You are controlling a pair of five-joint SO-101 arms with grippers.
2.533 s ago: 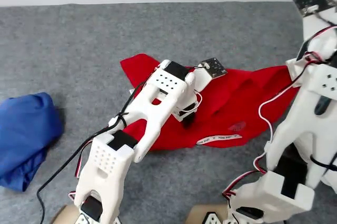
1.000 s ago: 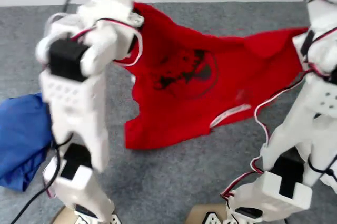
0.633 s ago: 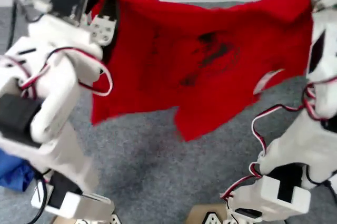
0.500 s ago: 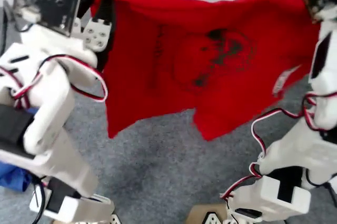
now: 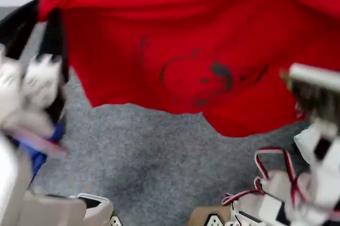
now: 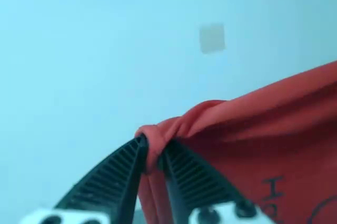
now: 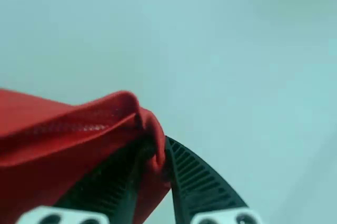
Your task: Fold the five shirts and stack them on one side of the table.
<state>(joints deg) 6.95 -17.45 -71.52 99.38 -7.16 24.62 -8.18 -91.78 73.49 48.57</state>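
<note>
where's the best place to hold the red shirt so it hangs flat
Probably hold the red shirt by its two top corners, coming in from each outer side. The left gripper and right gripper each pinch a bunched corner there, and it hangs spread between them.

Grey table [image 5: 159, 167], crumpled blue shirt [image 5: 37, 161] on it

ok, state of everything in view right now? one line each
red shirt: held up off the table, stretched wide between the two hands, printed side toward the high view, not yet folded.
left hand: shut on one top corner of the red shirt.
right hand: shut on the other top corner of the red shirt.
blue shirt: on the table behind the left arm, mostly hidden; folded or not, cannot tell.
</note>
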